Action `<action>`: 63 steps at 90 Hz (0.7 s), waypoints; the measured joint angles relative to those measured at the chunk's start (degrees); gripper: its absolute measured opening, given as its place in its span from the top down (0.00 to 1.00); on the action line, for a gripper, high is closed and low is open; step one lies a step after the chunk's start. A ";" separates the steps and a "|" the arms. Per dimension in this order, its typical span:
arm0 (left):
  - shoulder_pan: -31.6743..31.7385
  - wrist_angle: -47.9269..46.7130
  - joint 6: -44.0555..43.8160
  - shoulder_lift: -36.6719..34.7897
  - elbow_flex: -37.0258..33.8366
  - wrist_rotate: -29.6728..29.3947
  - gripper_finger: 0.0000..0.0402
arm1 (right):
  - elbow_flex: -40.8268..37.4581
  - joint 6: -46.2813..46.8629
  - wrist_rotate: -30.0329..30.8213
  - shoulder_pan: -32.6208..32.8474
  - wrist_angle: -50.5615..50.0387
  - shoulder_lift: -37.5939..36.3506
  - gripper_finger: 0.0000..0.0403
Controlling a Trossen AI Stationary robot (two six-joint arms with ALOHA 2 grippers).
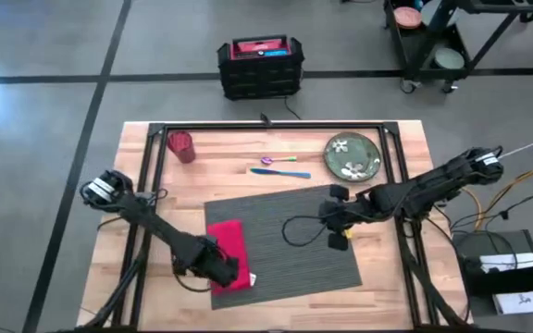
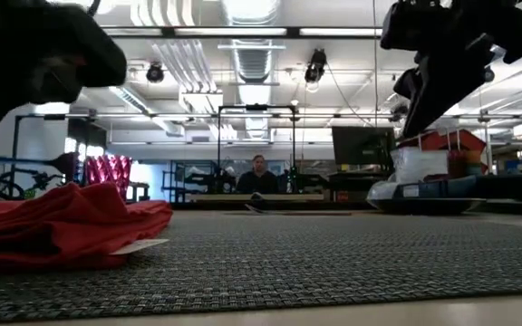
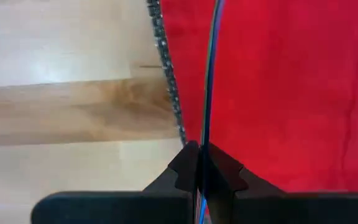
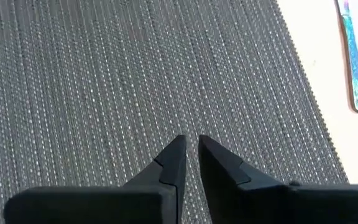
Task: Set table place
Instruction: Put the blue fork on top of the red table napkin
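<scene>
Tools first: the left tool [image 1: 232, 270], closed on a thin, shiny utensil, sits over the red napkin [image 1: 229, 248] at the placemat [image 1: 294, 242]'s near-left edge, probably to lay the utensil there. The right tool [image 1: 338, 225], nearly closed and empty, hovers over the mat's right part. Green plate [image 1: 353, 155], spoon [image 1: 278, 161] and knife [image 1: 281, 172] wait beyond on the desk [image 1: 248, 153]; a red cup [image 1: 182, 146] appears empty.

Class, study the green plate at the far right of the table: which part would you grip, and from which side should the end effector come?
Grip the rim of the green plate, not its flat middle. It lies flat on the wooden table, so only the thin raised edge fits between two fingers. Probably come from above at the rim nearest the right end effector, one finger inside, one outside.
</scene>
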 joint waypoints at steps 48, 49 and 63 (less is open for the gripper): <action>2.92 5.20 1.06 5.67 1.49 -1.00 1.00 | -2.27 0.24 -0.22 1.11 0.02 0.00 0.85; 2.92 5.33 1.08 5.71 1.49 -1.08 1.00 | -2.27 0.15 -0.22 1.11 0.02 0.00 0.85; 2.94 6.31 1.18 5.78 1.44 -2.59 0.99 | -2.30 -0.49 -0.22 1.11 0.14 0.00 0.83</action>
